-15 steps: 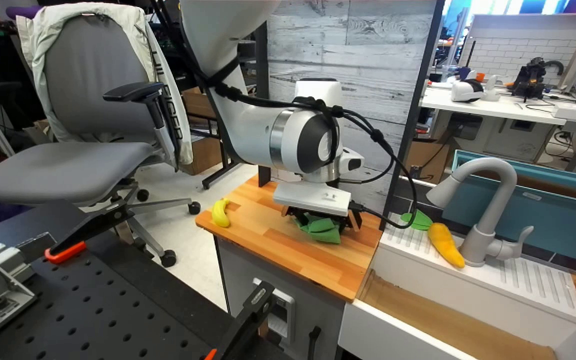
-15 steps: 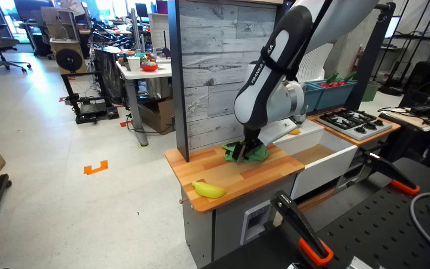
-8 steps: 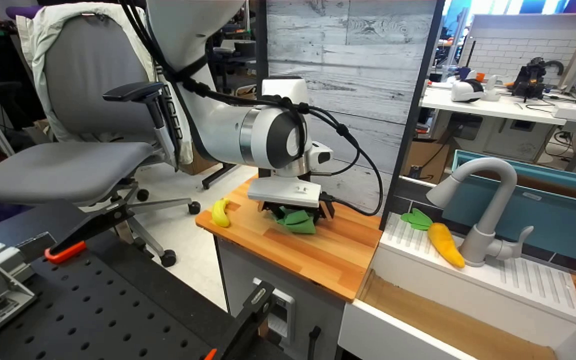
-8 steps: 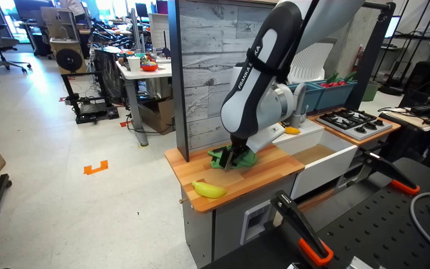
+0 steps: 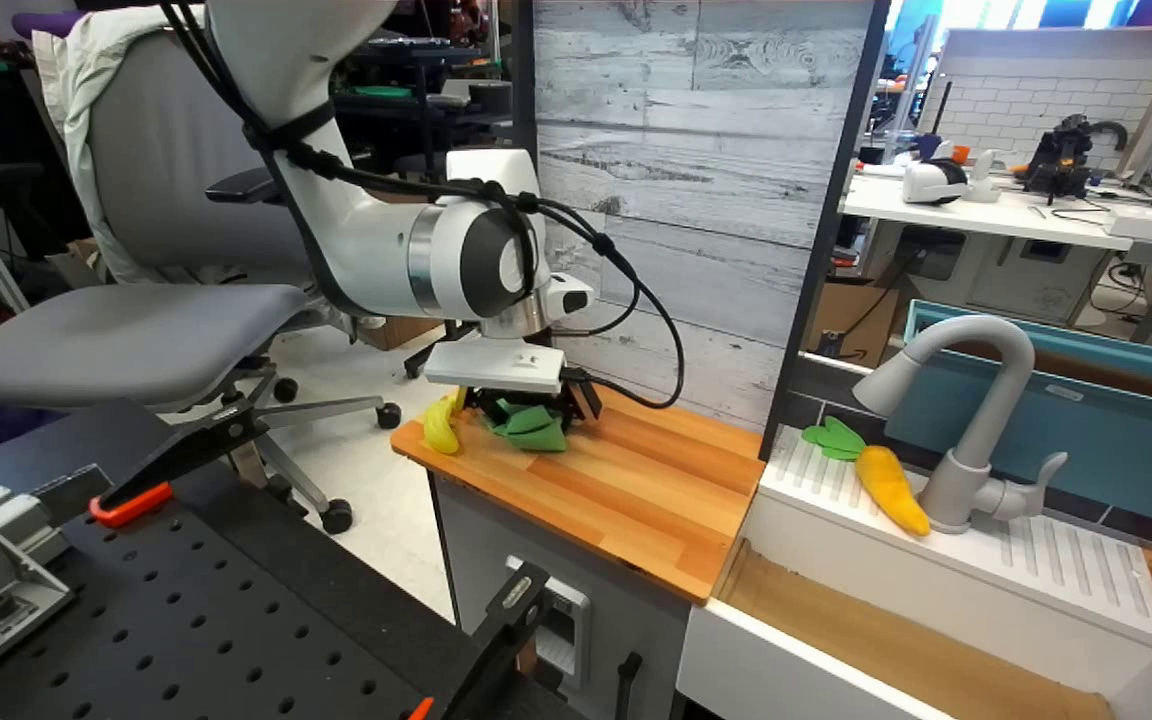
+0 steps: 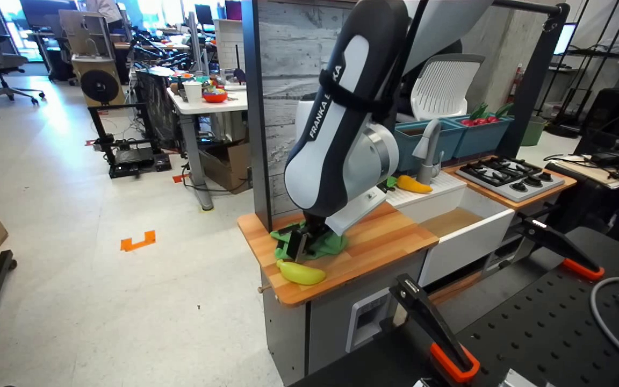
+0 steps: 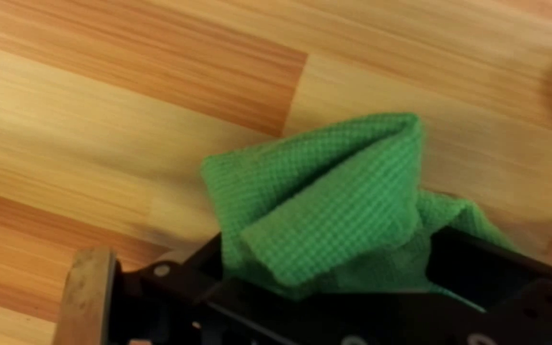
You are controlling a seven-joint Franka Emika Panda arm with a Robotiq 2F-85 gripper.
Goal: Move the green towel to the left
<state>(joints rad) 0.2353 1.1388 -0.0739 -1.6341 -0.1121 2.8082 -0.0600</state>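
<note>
Towel [image 5: 536, 432], green and bunched up, lies in an exterior view toward the left end of the wooden counter [image 5: 656, 500], directly beneath the claw [image 5: 526, 410]. Folds show between the claw's black fingers and poke out on the near side. A yellow banana [image 5: 441, 430] lies just left of towel and claw; whether it touches either, this angle does not tell. The white arm [image 5: 366, 250] comes down from the upper left. Well to the right, an orange vegetable [image 5: 891, 490] lies just beside the faucet [image 5: 991, 420].

In an exterior view with the stove [image 6: 511, 177] on the right, the towel spreads to the left and right of the claw, whose fingers slant down into it. The banana lies on the near side of both. One finger largely hides the other, so their gap cannot be judged from here.

In the wrist view two fingers [image 7: 482, 268] come in from the bottom, spread wide apart. The towel fills the space between them, a thick folded flap reaching past their tips, and the right finger covers part of it. Whether they press on the towel cannot be told. A yellowish sliver at the right edge lies apart from it.
</note>
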